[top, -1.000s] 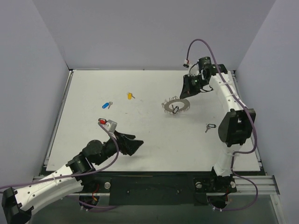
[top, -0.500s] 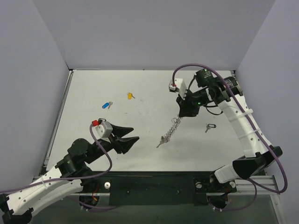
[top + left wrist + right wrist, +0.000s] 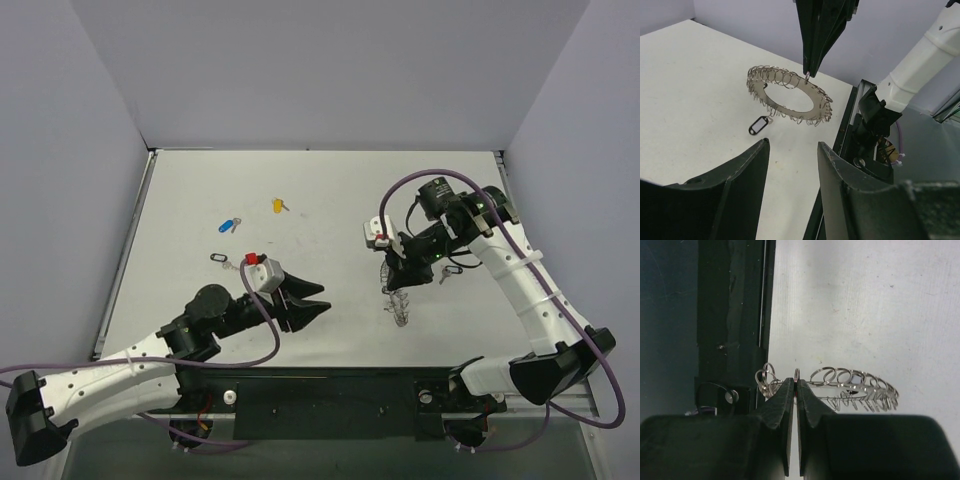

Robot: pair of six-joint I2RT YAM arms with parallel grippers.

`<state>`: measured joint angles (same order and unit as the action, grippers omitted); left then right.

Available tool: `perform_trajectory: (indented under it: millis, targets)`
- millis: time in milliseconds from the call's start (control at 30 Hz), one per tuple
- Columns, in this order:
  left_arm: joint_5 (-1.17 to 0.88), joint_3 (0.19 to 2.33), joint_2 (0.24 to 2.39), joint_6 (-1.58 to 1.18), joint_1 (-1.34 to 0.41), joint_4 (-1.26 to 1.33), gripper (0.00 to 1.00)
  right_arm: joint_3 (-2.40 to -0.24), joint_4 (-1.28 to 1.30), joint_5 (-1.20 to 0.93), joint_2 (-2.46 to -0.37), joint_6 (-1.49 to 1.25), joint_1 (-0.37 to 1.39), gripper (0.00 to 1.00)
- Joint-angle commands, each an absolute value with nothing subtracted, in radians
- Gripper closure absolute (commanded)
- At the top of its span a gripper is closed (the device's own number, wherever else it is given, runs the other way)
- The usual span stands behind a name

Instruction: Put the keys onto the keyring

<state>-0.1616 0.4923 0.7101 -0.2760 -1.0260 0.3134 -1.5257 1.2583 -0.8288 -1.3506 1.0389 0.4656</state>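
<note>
Keyring [image 3: 398,300] hung clear of the table [image 3: 330,180], pinched at its top rim by the right gripper [image 3: 392,270], whose fingers were closed tight on one small coil. In the left wrist view the ring's wide span ran left to right, tilted, with the open centre facing the camera. It lay straight ahead of the left gripper [image 3: 320,302], lined up with the gap but well apart. Left fingers [image 3: 747,170] were parted and held nothing. A black key [image 3: 759,125] showed at the ring's low edge; couldn't tell if it hung on the ring or lay behind it. The loose blue key [image 3: 229,225] and yellow key [image 3: 278,205] were on the left arm's side, so the left was probably the one to fetch them.
</note>
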Motion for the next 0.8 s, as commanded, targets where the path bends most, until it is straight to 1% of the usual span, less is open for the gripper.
perform_trajectory:
  millis: [0,167,333,500,600,767]
  targets:
    - [-0.176,0.554,0.807,-0.232,-1.061,0.465,0.47,-1.493,1.345,-0.931,-1.31,1.209,0.468,1.0]
    - [-0.158,0.595,0.926,-0.187,-1.118,0.515,0.47,-1.465,1.342,-0.937,-1.316,1.255,0.468,1.0]
    - [-0.091,0.607,1.026,-0.179,-1.173,0.574,0.47,-1.447,1.342,-0.953,-1.316,1.267,0.465,1.0]
    - [-0.019,0.595,1.078,-0.189,-1.219,0.637,0.51,-1.417,1.327,-0.971,-1.31,1.269,0.463,1.0]
    - [0.069,0.6,1.1,-0.187,-1.245,0.647,0.55,-1.402,1.321,-0.985,-1.307,1.269,0.463,1.0]
    - [0.161,0.606,1.138,-0.135,-1.27,0.684,0.55,-1.385,1.31,-0.997,-1.295,1.266,0.462,1.0]
